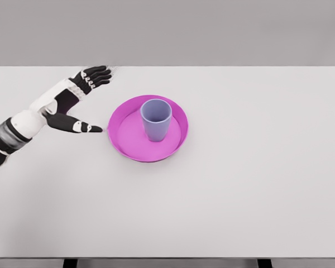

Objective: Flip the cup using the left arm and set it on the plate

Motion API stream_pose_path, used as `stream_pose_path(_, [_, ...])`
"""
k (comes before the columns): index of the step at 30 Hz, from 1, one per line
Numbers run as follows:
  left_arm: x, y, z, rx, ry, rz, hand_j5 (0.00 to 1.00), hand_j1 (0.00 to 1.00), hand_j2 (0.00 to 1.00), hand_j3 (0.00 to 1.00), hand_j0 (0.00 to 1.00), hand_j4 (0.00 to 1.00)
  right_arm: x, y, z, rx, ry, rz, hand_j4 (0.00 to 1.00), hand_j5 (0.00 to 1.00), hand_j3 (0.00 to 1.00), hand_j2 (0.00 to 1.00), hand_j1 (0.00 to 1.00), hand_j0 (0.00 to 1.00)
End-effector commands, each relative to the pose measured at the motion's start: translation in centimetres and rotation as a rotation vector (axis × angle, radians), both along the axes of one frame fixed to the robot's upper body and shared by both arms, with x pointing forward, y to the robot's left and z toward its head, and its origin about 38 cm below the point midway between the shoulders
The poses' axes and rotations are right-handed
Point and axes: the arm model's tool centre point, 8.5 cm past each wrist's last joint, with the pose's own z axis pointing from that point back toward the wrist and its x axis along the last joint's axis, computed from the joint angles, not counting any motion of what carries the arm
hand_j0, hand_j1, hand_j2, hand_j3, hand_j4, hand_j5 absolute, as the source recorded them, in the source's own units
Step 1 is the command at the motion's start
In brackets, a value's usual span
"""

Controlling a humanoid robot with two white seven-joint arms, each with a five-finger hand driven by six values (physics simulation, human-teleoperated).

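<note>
On the white table [240,184], left of centre, sits the magenta plate [123,137]. Blue-grey cup [156,119] stands upright in the plate, mouth up, base on the plate's floor, slightly right of its centre. Left hand [78,103] is to the left of the plate, released: fingers extended close together, holding nothing. Thumb tip points at the plate's left rim, just beside it; contact cannot be judged. Other fingers extend toward the table's far edge.

White table [240,195] against a plain grey backdrop [212,28].
</note>
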Motion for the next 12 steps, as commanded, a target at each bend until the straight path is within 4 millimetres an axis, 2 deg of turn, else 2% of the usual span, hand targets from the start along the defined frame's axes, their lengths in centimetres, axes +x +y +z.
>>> stream_pose_path(1, [-1.6, 5.0, 1.5, 0.261, -0.022, -0.032, 1.0, 1.0, 1.0, 1.0, 1.0, 1.0, -0.1, 0.0, 0.0, 0.0, 0.001, 0.0, 1.0, 1.0, 1.0, 1.0, 1.0, 1.0])
stream_pose_path(4, [-1.9, 5.7, 1.7, 0.278, -0.017, -0.025, 1.0, 1.0, 1.0, 1.0, 1.0, 1.0, 0.0, 0.0, 0.0, 0.0, -0.001, 0.001, 1.0, 1.0, 1.0, 1.0, 1.0, 1.0])
stream_pose_path(8, [-2.0, 4.3, 2.0, 0.251, -0.034, -0.056, 1.0, 1.0, 1.0, 1.0, 1.0, 1.0, -0.1, 0.0, 0.0, 0.0, 0.001, 0.0, 1.0, 1.0, 1.0, 1.0, 1.0, 1.0])
stream_pose_path(12, [-2.1, 4.0, 1.9, 0.246, -0.033, -0.065, 1.0, 1.0, 1.0, 1.0, 1.0, 1.0, 0.0, 0.0, 0.0, 0.0, -0.001, 0.001, 1.0, 1.0, 1.0, 1.0, 1.0, 1.0])
